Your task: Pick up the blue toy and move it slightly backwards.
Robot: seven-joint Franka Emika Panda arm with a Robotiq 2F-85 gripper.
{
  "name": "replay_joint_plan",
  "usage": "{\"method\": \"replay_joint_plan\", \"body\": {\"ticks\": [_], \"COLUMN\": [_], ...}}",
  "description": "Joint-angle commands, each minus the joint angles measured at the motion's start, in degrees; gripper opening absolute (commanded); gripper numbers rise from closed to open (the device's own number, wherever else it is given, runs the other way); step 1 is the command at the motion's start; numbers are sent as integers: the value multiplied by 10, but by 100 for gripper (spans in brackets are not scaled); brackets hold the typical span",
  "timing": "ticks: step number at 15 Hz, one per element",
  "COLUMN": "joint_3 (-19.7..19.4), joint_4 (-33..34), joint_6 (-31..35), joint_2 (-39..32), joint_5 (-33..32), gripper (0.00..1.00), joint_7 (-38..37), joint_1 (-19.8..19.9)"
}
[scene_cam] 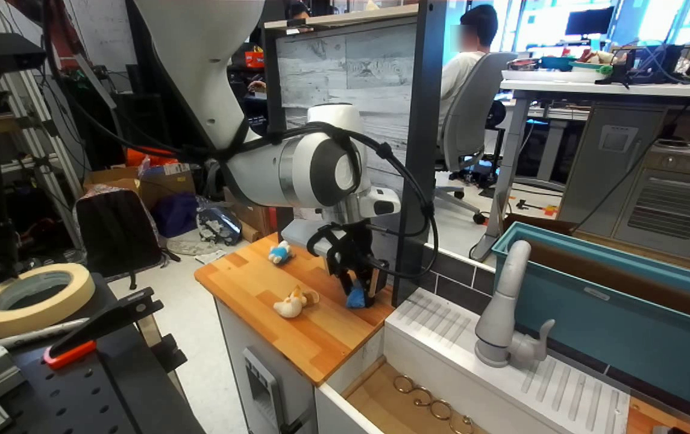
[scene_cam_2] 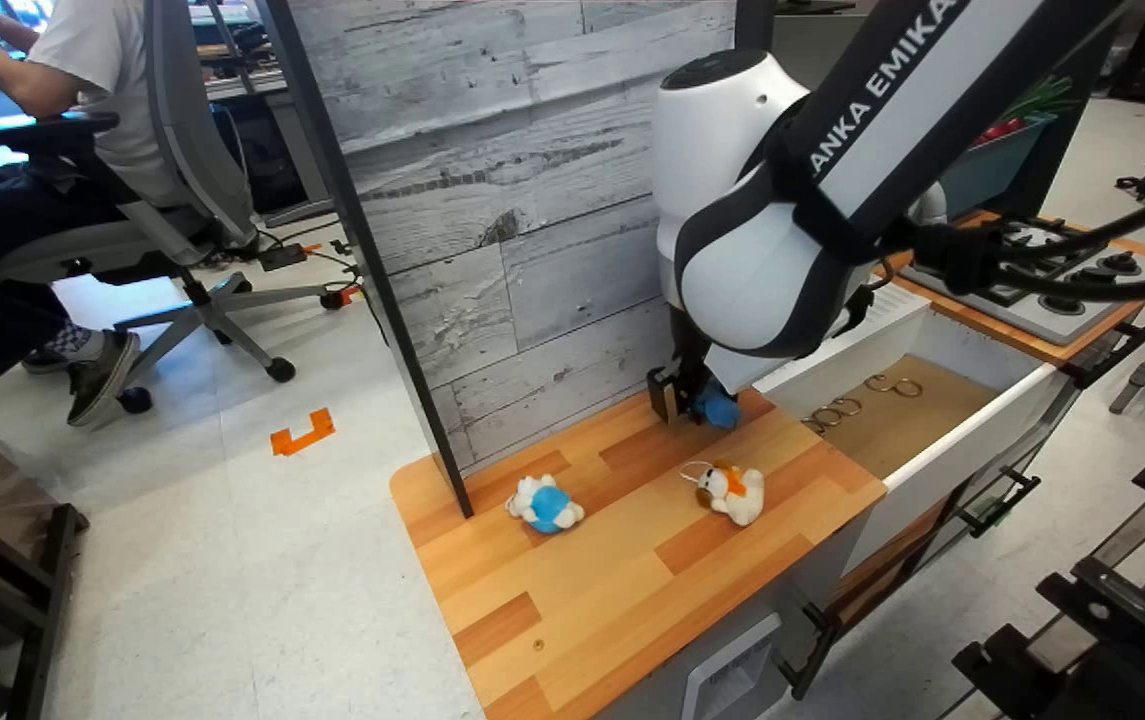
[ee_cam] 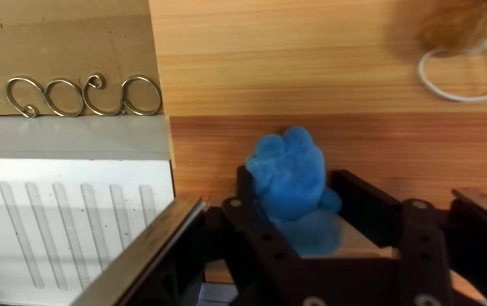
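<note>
The blue toy (ee_cam: 290,178) is a small plush with rounded limbs. It sits between the fingers of my gripper (ee_cam: 292,174) in the wrist view. Its body presses on the left finger and a small limb meets the right finger. The fingers are part-way closed around it. In both exterior views the toy (scene_cam: 355,299) (scene_cam_2: 719,408) is at or just above the wooden counter (scene_cam_2: 572,590), near the grey plank wall and the sink side. My gripper (scene_cam: 361,289) points down there. I cannot tell whether the toy touches the counter.
A white toy in blue (scene_cam: 280,252) and a white-brown toy (scene_cam: 291,303) lie on the counter. The plank wall (scene_cam_2: 502,220) rises behind. A ribbed white sink ledge (scene_cam: 435,322) with a grey faucet (scene_cam: 504,307) and an open drawer with wire rings (scene_cam: 429,404) adjoin the counter.
</note>
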State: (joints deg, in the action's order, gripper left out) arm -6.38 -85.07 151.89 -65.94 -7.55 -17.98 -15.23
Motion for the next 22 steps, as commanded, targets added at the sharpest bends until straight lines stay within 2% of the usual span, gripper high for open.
{"method": "replay_joint_plan", "body": {"ticks": [1, 3, 4, 7, 10, 12, 13, 15, 18, 22], "joint_3": [-41, -62, -64, -58, -88, -96, -84, -68, -39, -38], "joint_4": [15, -19, -59, -165, -253, -317, -349, -410, -496, -621], "joint_6": [31, 82, 134, 278, 412, 508, 542, 536, 459, 379], "joint_2": [-23, -11, 13, 82, 123, 155, 177, 229, 322, 448], "joint_5": [-8, -7, 0, 23, 45, 99, 124, 155, 135, 135], "gripper": [19, 4, 1, 1, 2, 2, 2, 2, 2, 2], "joint_7": [-34, -59, -64, -41, -16, 7, 29, 71, 123, 152], "joint_1": [-36, -51, -51, -45, -83, -103, -100, -100, -78, -66]}}
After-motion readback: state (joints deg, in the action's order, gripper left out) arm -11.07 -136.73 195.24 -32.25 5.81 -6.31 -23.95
